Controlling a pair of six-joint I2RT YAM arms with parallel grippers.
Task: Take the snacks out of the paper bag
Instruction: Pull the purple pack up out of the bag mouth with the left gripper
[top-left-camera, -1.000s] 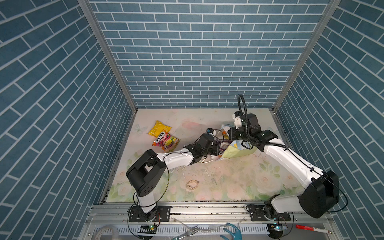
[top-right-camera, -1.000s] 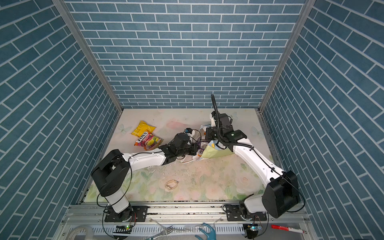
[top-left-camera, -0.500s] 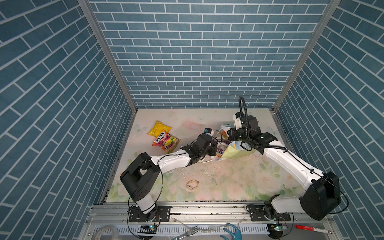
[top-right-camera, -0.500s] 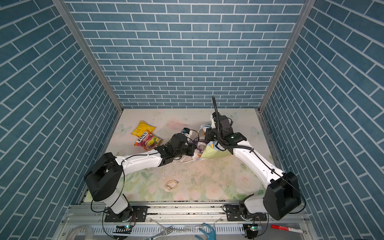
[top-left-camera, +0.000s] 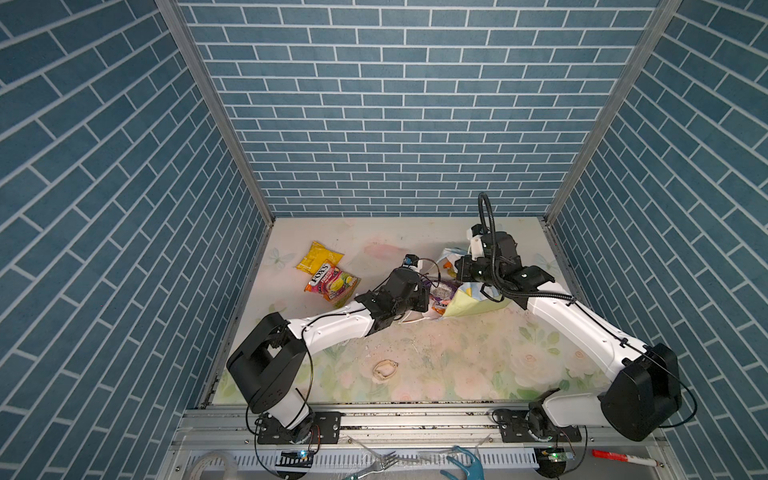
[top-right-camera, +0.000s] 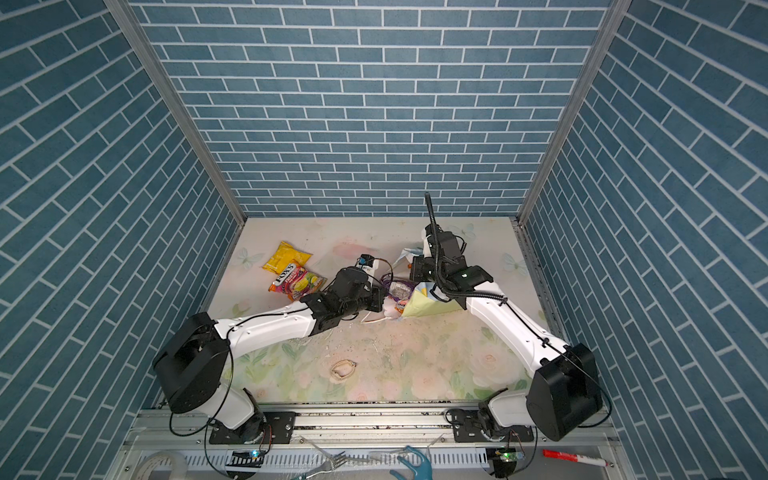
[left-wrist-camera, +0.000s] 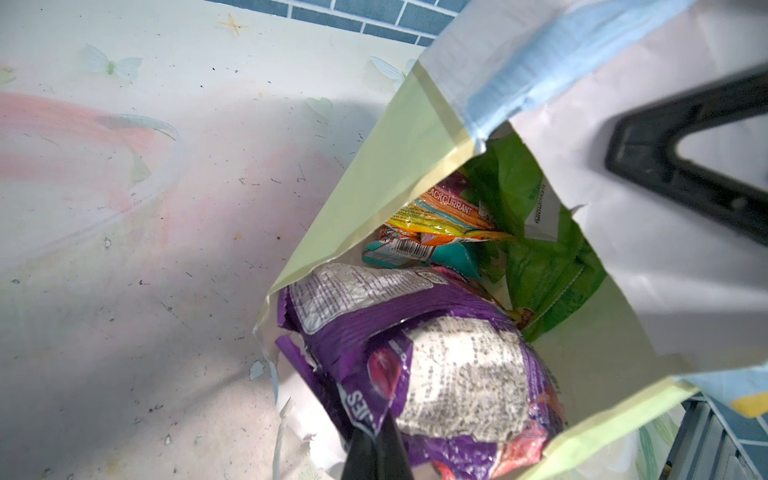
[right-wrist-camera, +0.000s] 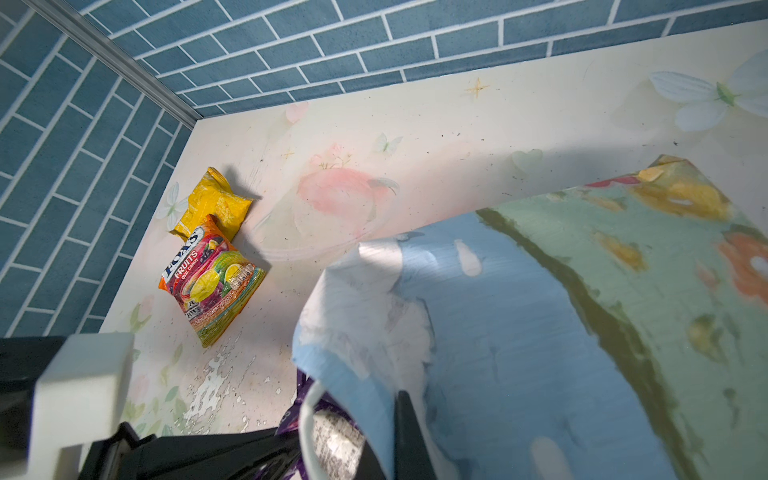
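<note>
Purple packet, pinched by the left gripper, has eased toward the mouth of the paper bag. Right gripper clamps the rim, so extraction looks underway.

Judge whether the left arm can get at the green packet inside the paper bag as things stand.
Probably not yet. The left gripper is shut on the purple packet at the mouth of the paper bag, and the green packet lies deeper, behind it and the orange packet.

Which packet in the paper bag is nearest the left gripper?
The purple packet, pinched by the left gripper; the orange packet, teal packet and green packet lie deeper.
</note>
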